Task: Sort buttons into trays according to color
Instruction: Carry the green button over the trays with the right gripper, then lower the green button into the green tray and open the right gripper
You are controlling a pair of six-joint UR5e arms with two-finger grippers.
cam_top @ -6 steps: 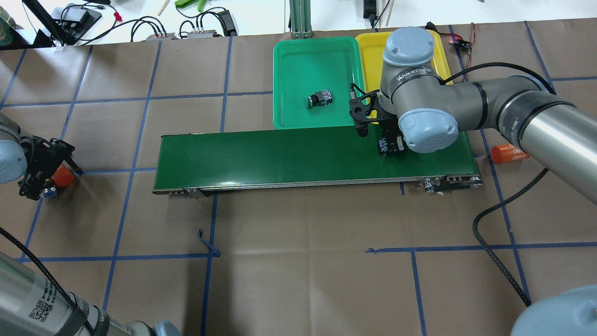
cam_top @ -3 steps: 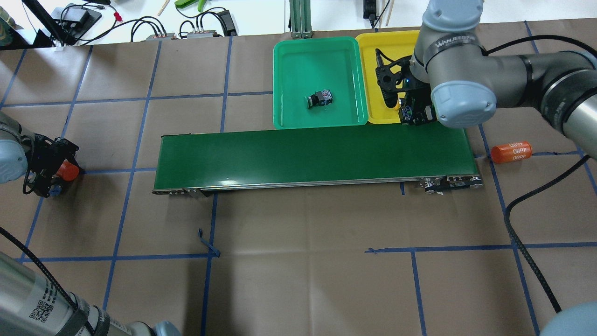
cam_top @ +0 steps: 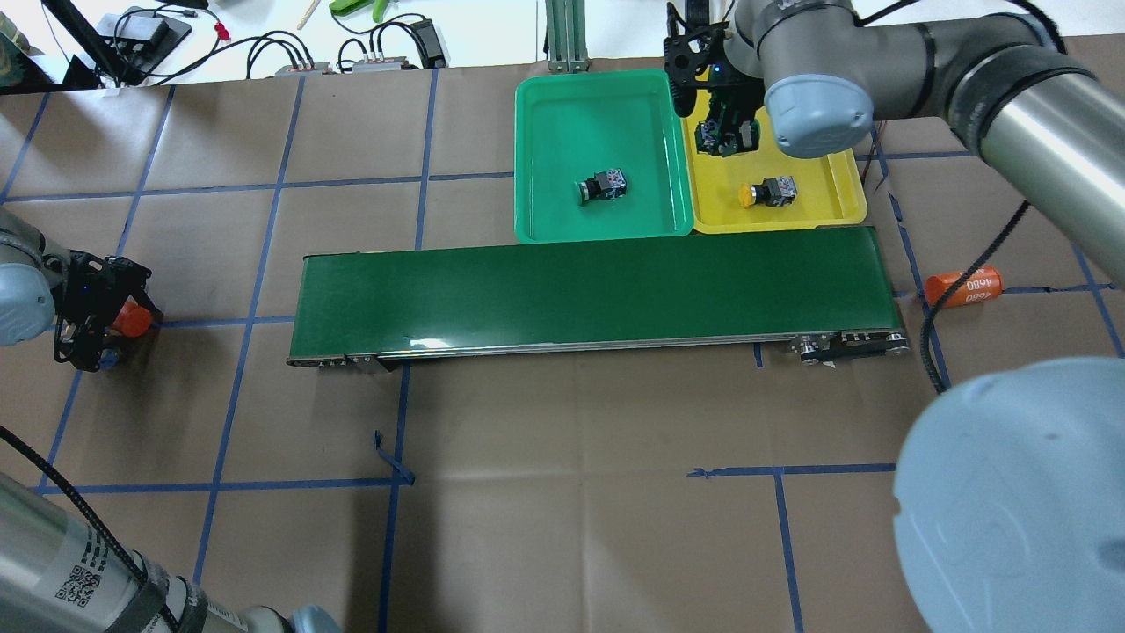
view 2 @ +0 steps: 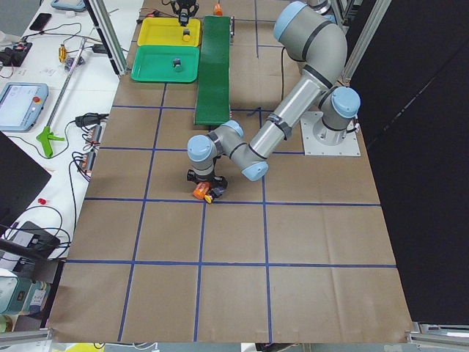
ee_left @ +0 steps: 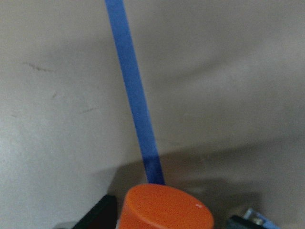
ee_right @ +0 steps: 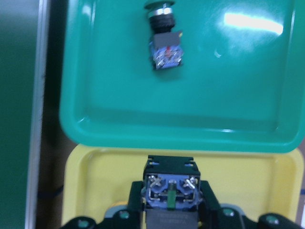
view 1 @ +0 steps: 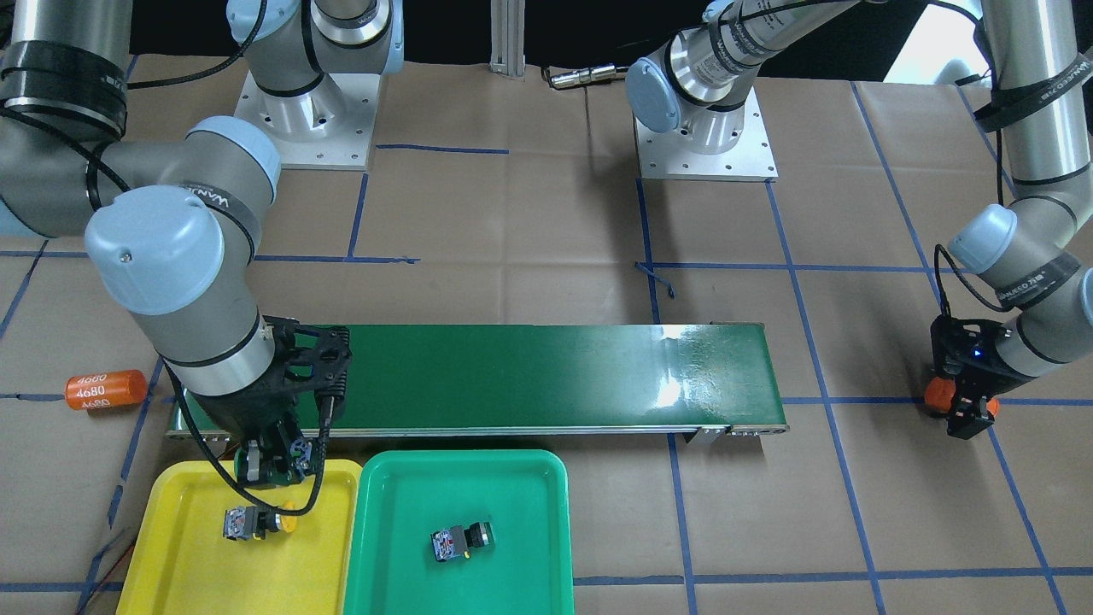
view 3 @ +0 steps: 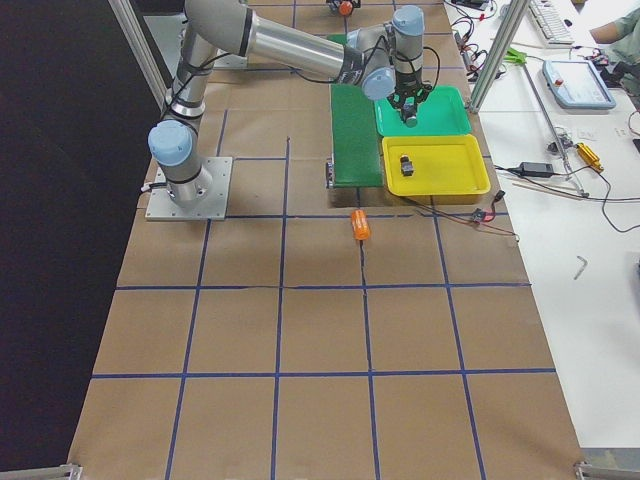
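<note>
A green-capped button (cam_top: 602, 185) lies in the green tray (cam_top: 545, 114), and also shows in the right wrist view (ee_right: 164, 47). A yellow-capped button (cam_top: 766, 192) lies in the yellow tray (cam_top: 835, 189). My right gripper (cam_top: 725, 136) is shut on a third button (ee_right: 170, 191), held above the yellow tray's far part beside the green tray; its cap is hidden. My left gripper (cam_top: 110, 338) is at the table's far left, its jaws either side of an orange cylinder (ee_left: 164, 210). A small blue-grey piece (cam_top: 107, 358) sits beside it; I cannot identify it.
The long dark-green conveyor belt (cam_top: 589, 286) runs across the middle, right in front of both trays. A second orange cylinder marked 4680 (cam_top: 964, 286) lies on the table off the belt's right end. Cables and power supplies lie beyond the table's far edge.
My right gripper carried its button from the belt's right end over the yellow tray to that tray's far part. My left gripper shifted slightly right, and the orange cylinder moved with it.
</note>
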